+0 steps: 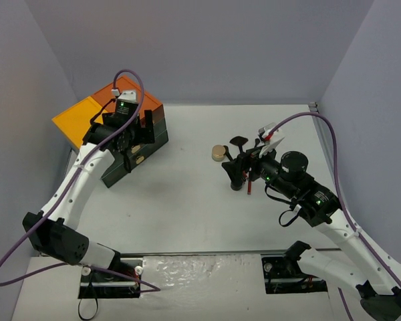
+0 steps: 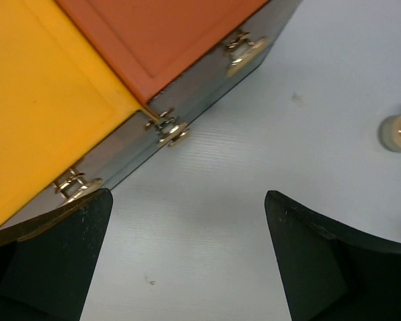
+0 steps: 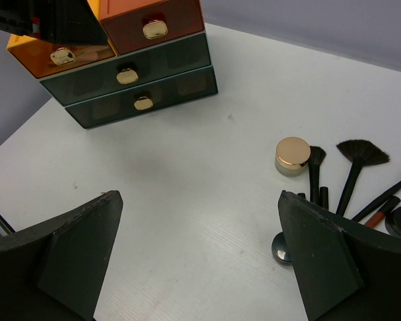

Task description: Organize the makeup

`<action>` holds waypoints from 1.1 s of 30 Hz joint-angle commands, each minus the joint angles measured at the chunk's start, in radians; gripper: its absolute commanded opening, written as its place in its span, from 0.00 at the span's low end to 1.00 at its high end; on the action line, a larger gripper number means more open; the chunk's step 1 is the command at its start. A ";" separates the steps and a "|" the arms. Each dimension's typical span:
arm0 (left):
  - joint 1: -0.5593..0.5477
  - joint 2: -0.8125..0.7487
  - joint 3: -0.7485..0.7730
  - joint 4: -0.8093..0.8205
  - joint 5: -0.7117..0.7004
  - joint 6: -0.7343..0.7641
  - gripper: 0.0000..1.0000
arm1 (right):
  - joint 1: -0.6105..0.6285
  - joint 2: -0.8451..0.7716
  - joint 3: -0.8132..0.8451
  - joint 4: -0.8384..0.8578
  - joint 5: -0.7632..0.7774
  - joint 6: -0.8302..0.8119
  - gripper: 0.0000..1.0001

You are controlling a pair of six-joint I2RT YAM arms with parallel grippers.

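Approach step; both empty, jaws wide: left gripper (image 2: 186, 197) over cabinet (image 2: 87, 87), table's (image 1: 187, 200) far-left corner; right gripper (image 3: 199, 197) beside makeup (image 3: 362, 152). Next, likely: grip a drawer knob (image 2: 170, 130).

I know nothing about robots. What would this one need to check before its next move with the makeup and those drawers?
1. Left gripper open and empty: ok.
2. Right gripper open and empty: ok.
3. A drawer of the cabinet open, ready to fill: not ok, all fronts look shut.
4. Gold-lidded jar upright: ok.
5. Brushes spaced for picking one alone: cannot tell, they lie close together.
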 commanded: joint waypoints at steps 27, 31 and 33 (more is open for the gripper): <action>-0.095 0.451 0.412 -0.099 -0.416 -0.576 0.79 | -0.007 -0.087 0.015 -0.003 0.195 -0.001 1.00; -0.097 0.526 0.513 -0.178 -0.442 -0.635 0.75 | -0.009 -0.111 -0.004 -0.003 0.189 -0.009 1.00; -0.097 0.559 0.555 -0.209 -0.455 -0.657 0.74 | -0.009 -0.127 -0.016 -0.003 0.187 -0.011 1.00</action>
